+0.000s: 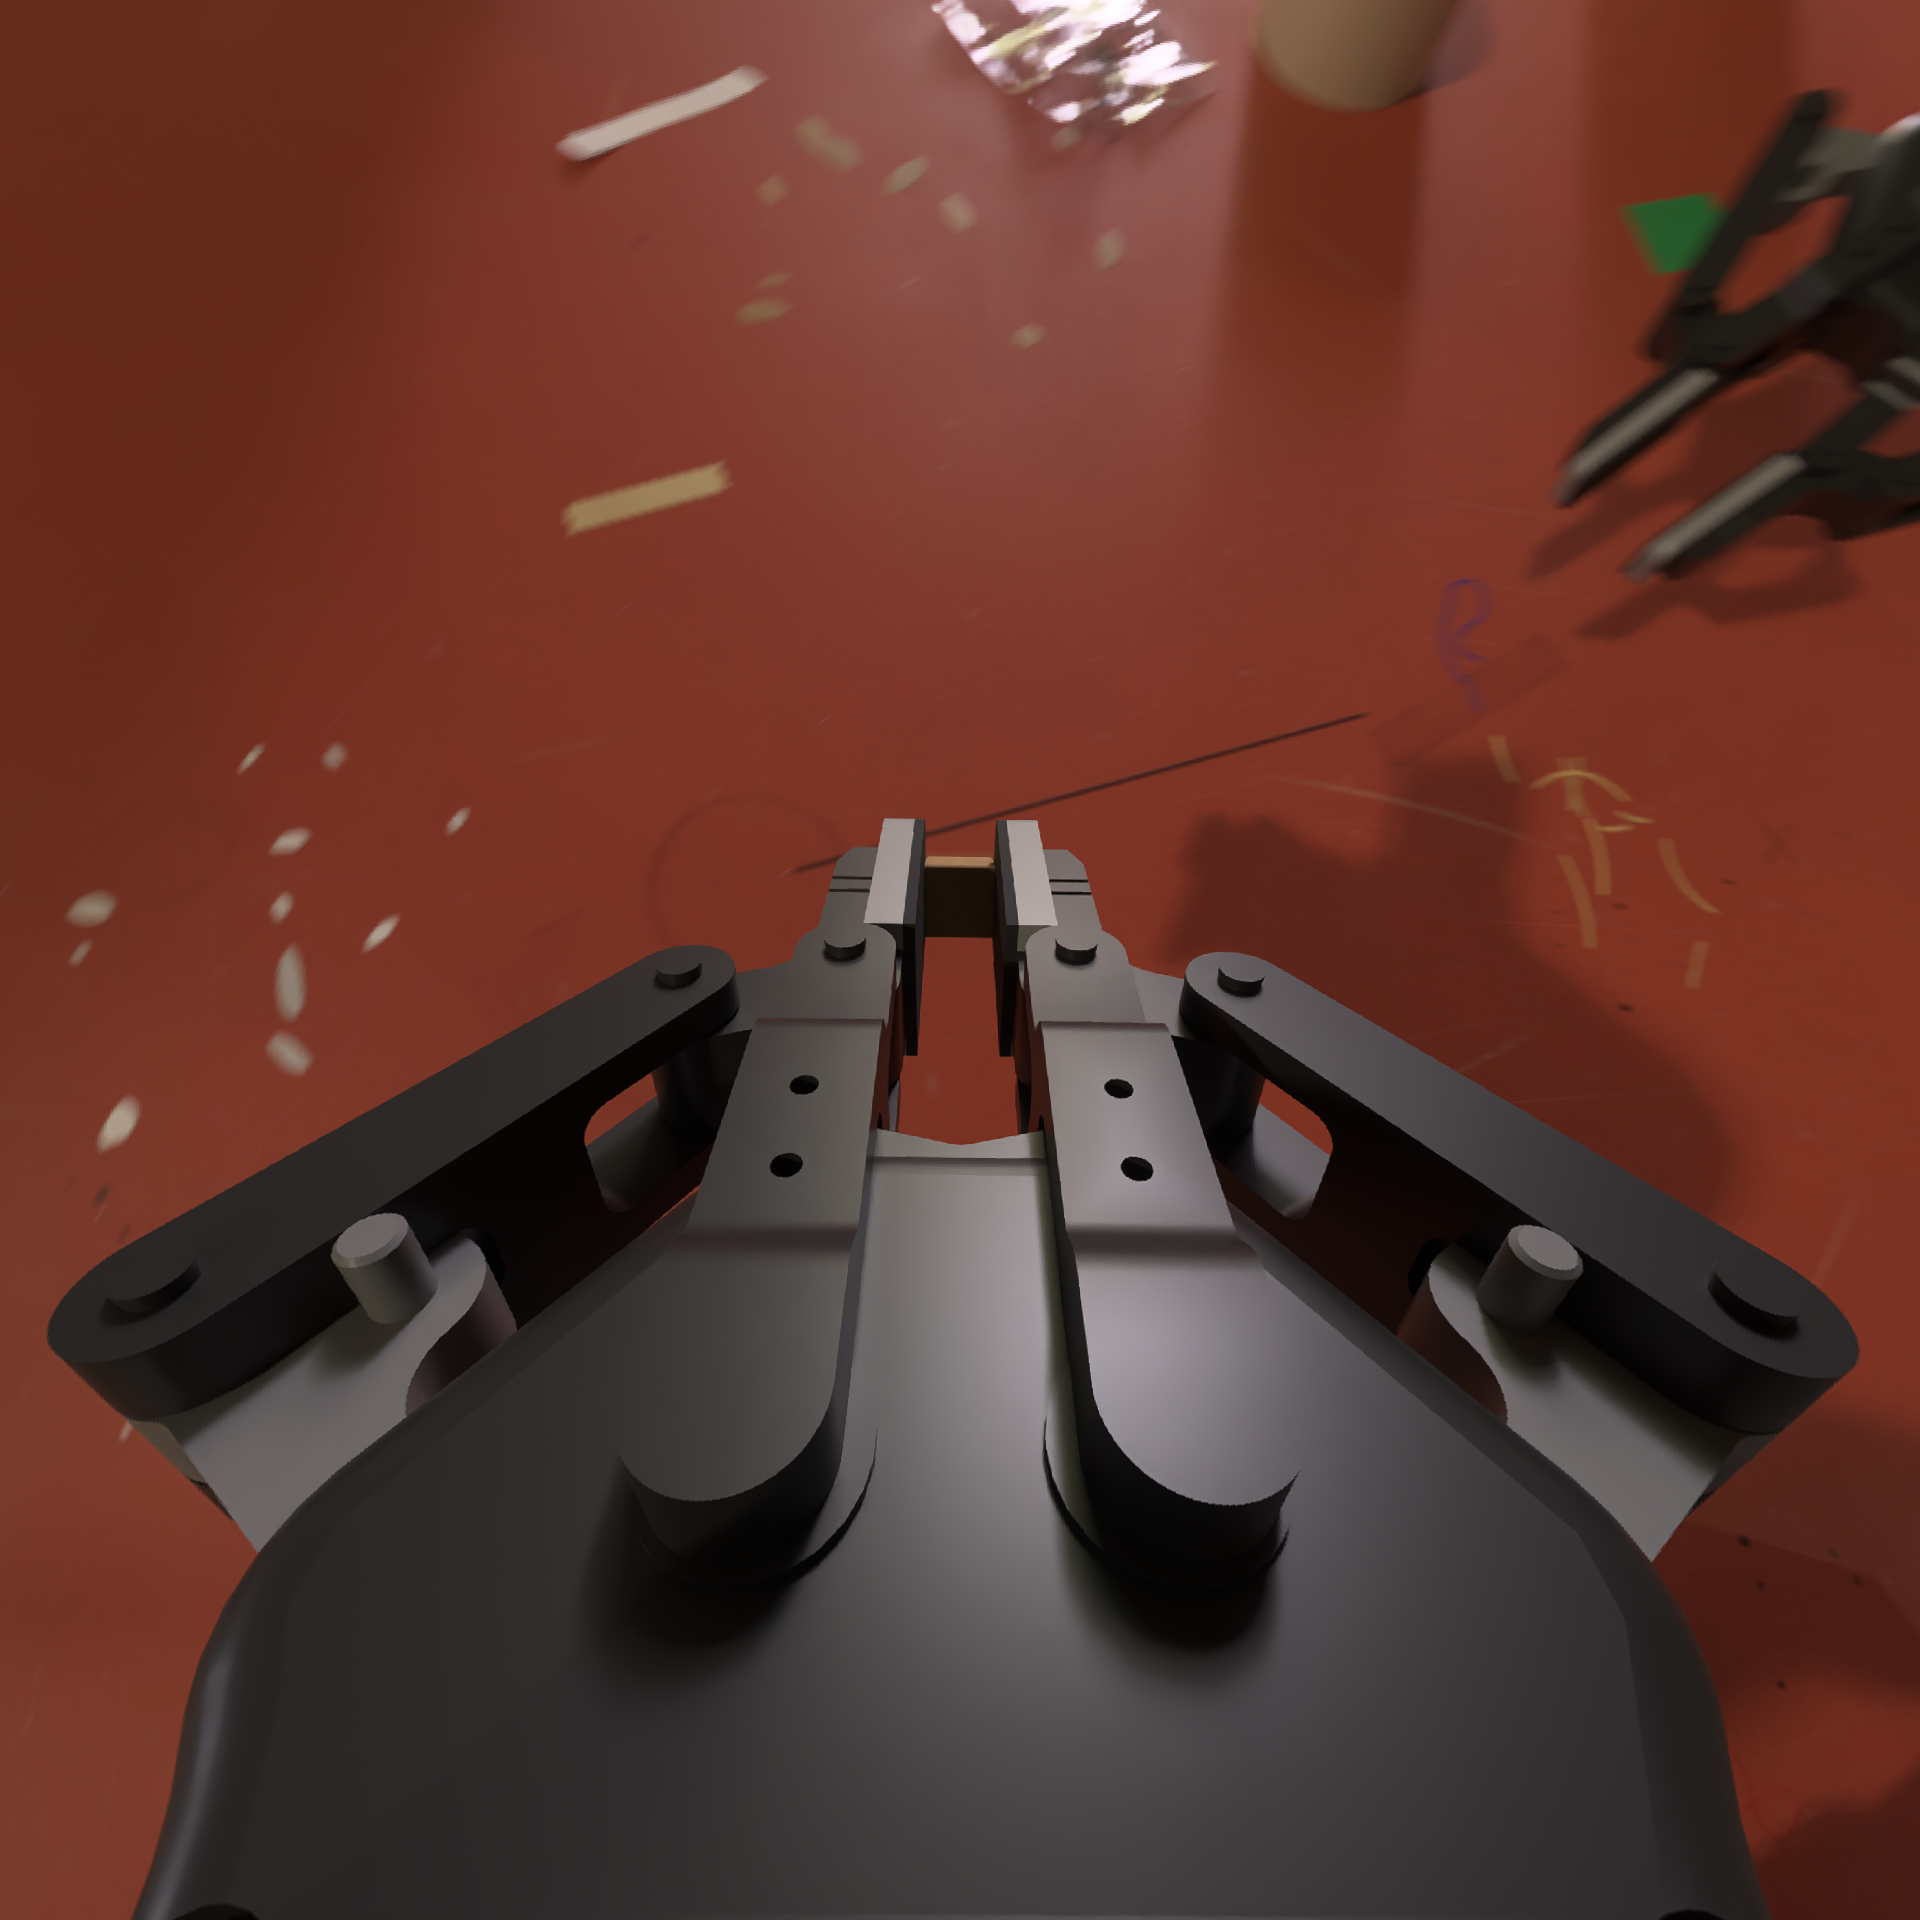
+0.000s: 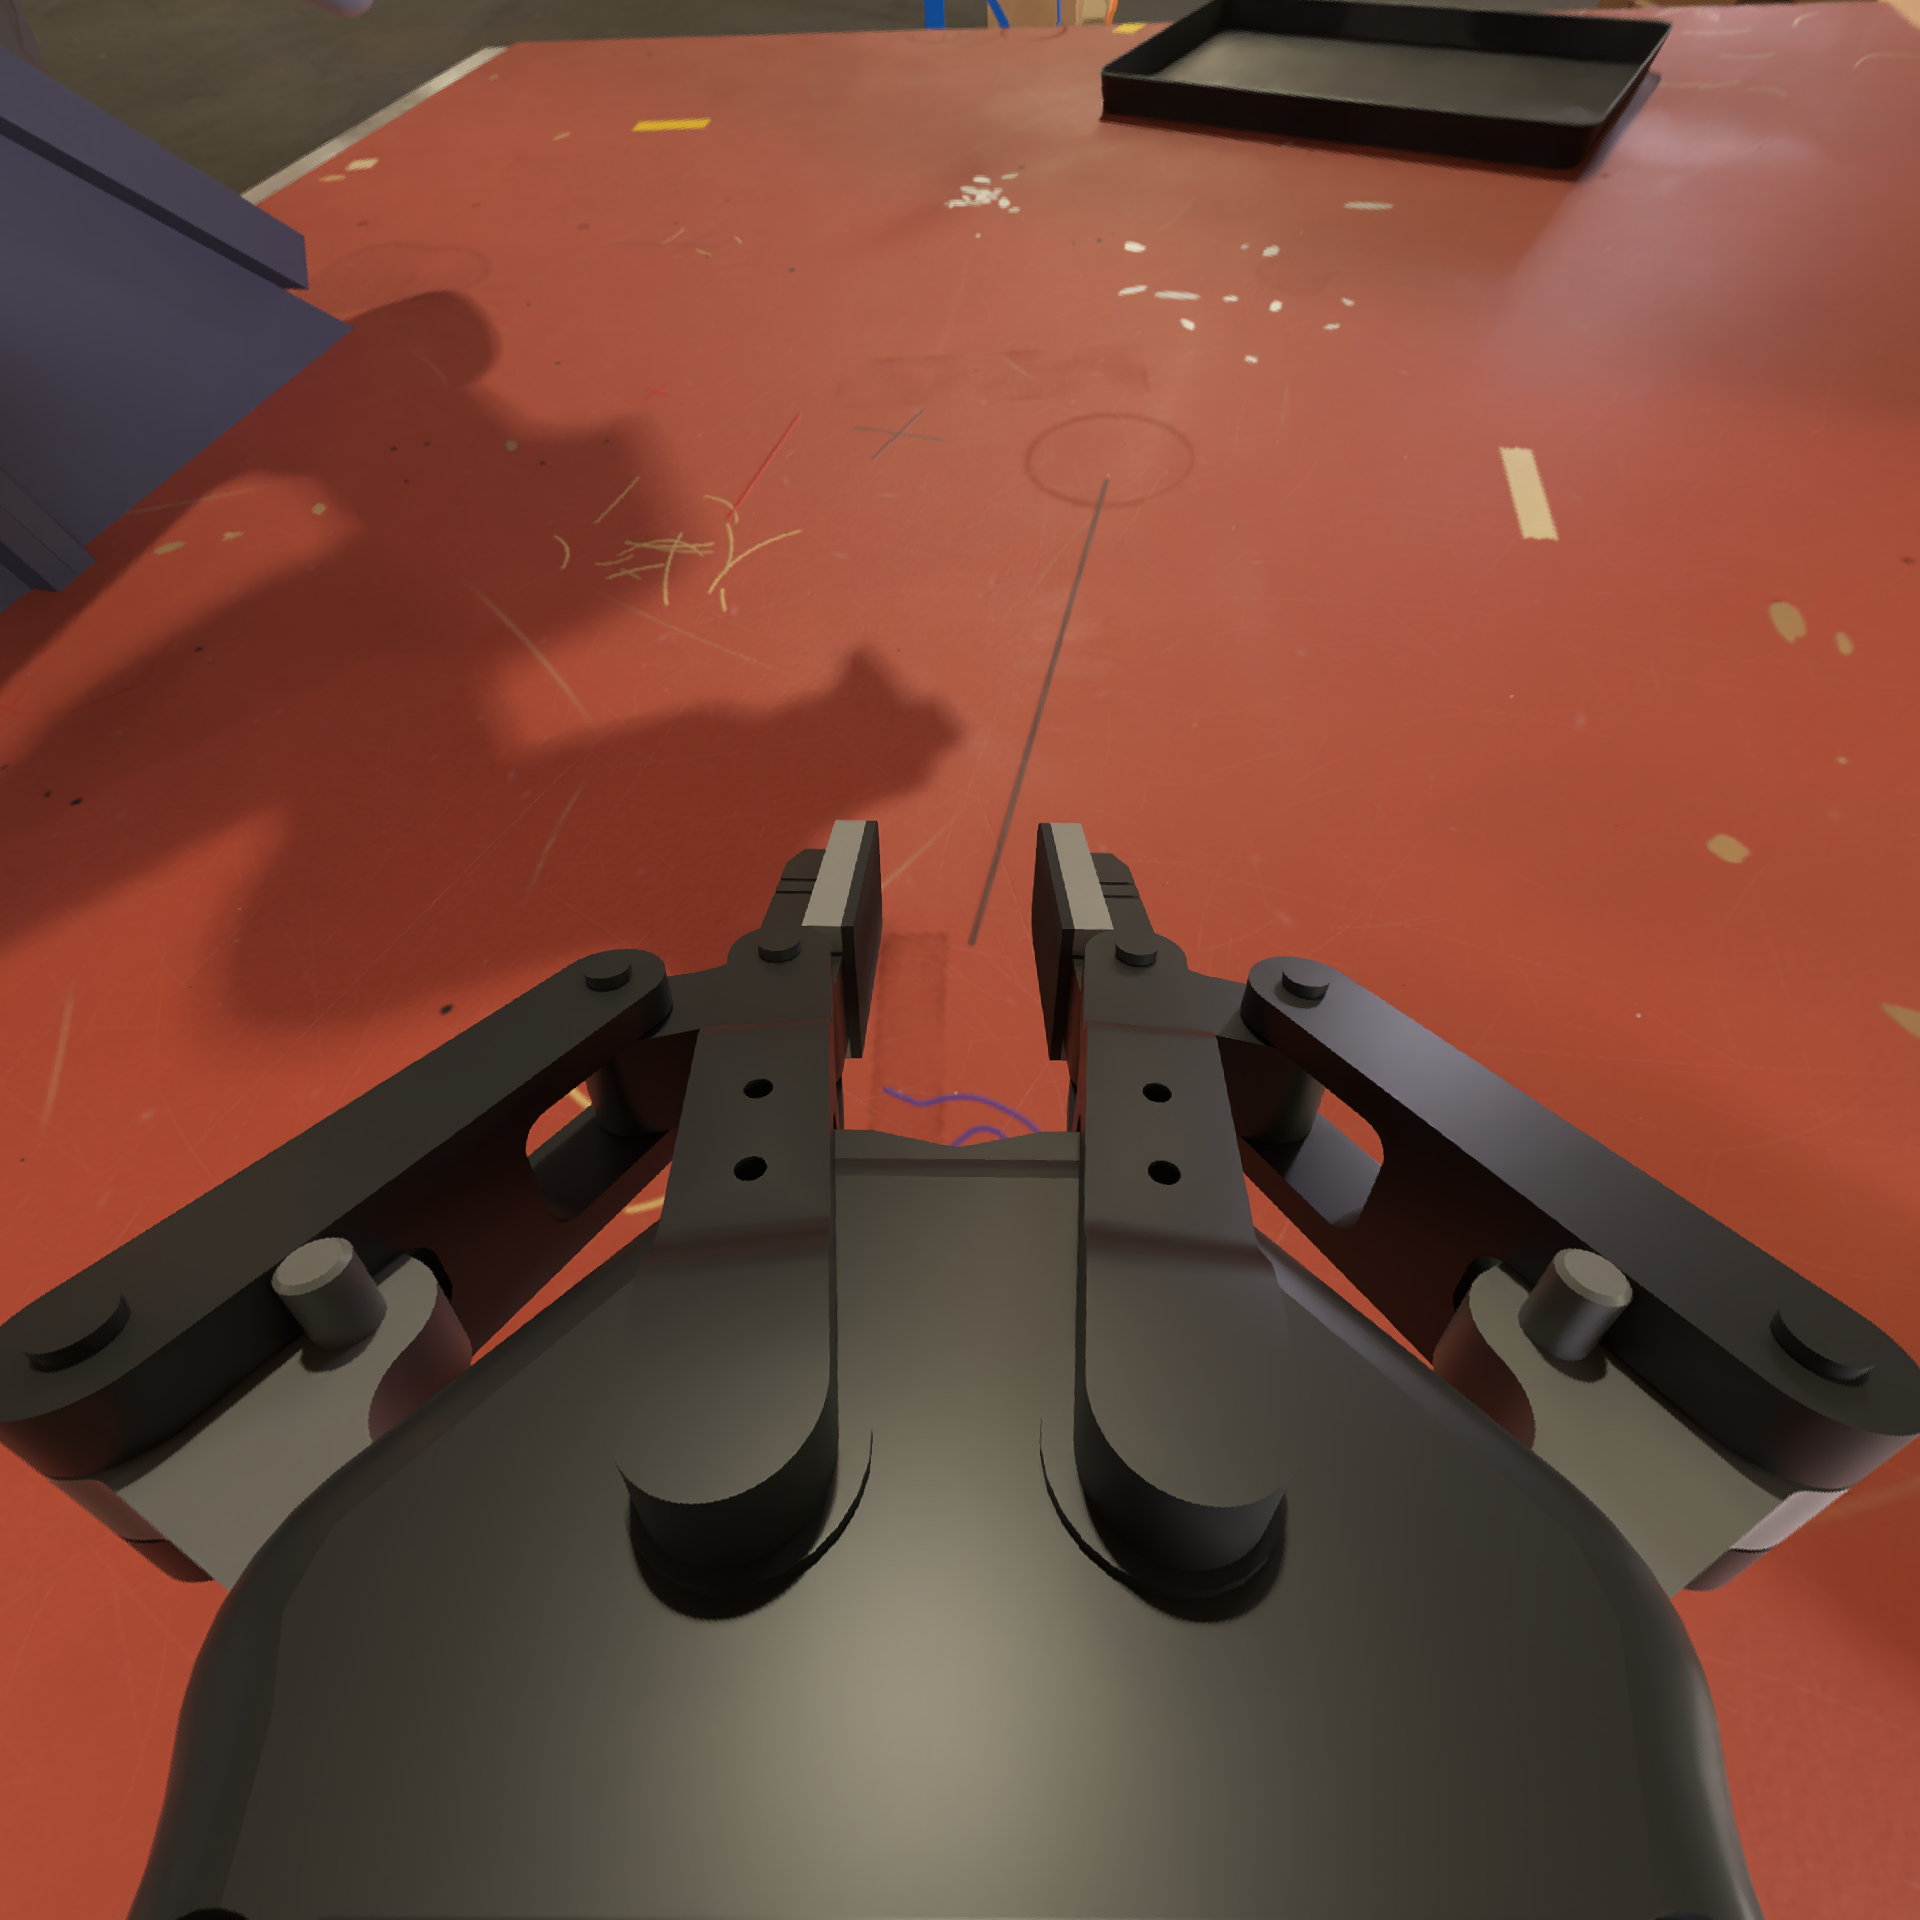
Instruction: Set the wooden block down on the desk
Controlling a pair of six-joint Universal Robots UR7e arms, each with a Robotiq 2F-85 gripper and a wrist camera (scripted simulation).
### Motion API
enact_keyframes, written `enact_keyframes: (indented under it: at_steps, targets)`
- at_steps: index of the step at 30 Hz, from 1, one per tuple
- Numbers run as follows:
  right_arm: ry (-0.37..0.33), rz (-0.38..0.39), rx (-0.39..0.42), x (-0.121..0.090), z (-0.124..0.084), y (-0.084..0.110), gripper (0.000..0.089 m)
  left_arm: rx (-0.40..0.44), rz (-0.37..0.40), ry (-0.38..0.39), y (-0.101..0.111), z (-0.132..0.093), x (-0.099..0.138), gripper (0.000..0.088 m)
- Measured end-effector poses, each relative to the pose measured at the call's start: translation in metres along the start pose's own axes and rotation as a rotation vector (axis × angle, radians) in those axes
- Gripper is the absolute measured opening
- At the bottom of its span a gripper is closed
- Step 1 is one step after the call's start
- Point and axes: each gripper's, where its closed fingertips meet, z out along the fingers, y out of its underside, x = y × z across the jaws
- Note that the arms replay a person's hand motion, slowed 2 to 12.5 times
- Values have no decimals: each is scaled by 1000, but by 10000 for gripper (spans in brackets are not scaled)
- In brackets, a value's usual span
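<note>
Small tan wooden block [image 1: 956, 899] pinched above the red desk [image 1: 520, 644].

Red desk [image 2: 1351, 727], scuffed: black tray [image 2: 1382, 99] far corner, tape strip [image 2: 1527, 494] right.

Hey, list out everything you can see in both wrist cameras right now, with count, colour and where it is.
wooden block: one, tan, clamped between the left tool's fingers, above the desk
desk: one, red-brown, scratched and flecked, under both arms
tray: one, black, shallow, far right of the desk in the right wrist view
green piece: one, green, on the desk behind the right tool in the left wrist view
tan cylinder: one, tan, top edge of the left wrist view, cut off
shiny crumpled sheet: one, silvery, beside the cylinder
tape strip: one, tan, flat on the desk
left tool: one, black, shut on the block
right tool: one, black, open, empty
</note>
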Motion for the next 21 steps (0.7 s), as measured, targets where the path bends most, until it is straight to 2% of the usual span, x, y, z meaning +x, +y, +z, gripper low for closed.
enact_keyframes:
  at_steps: [4,8,14,21]
  targets:
    - [16,-4,21,1,-6,-7,268,40,122,124,-23,8,52,119]
    - [60,8,32,6,-13,-14,268,25,240,242,-33,27,105,119]
    - [138,38,20,14,-27,-22,268,-81,382,395,-25,62,173,118]
    - [198,62,-8,18,-48,-30,268,-181,475,494,-6,92,222,118]
